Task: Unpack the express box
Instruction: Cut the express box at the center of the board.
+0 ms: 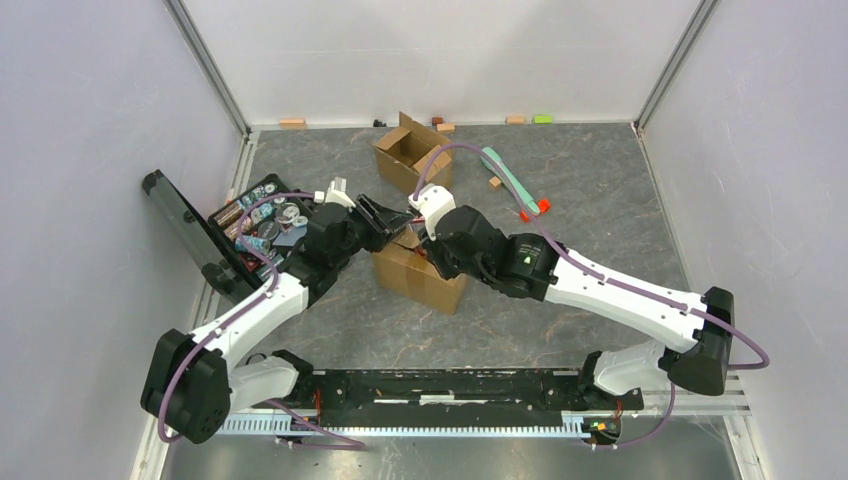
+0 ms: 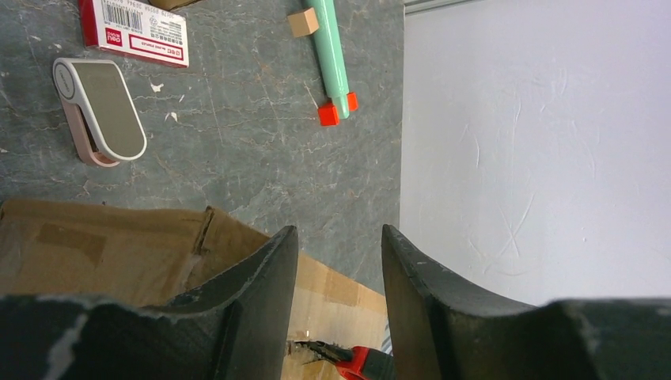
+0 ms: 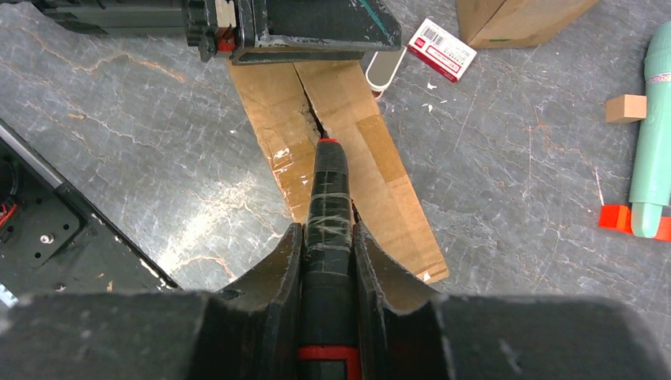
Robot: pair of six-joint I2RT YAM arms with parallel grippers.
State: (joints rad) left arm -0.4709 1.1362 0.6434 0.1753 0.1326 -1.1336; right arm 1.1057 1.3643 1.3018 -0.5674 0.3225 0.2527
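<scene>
The express box [image 1: 420, 272] sits on the bench [image 1: 600, 200] between our arms, its taped top seam ragged. Our right gripper [image 3: 326, 229] clamps a black cutter [image 3: 328, 190], tip in that seam. Our left gripper [image 2: 339, 237] sits at the box's far end, jaws half apart and empty (whether it bears on the cardboard we cannot tell). If nothing pins the box, we expect it to slide under the cutter's push; a slipping tip could run into the left fingers [image 2: 261, 285].

Matt cardboard box [image 3: 388, 182] (seam edges torn rough) on a smooth, stone-veined grey tabletop [image 3: 514, 158].
</scene>
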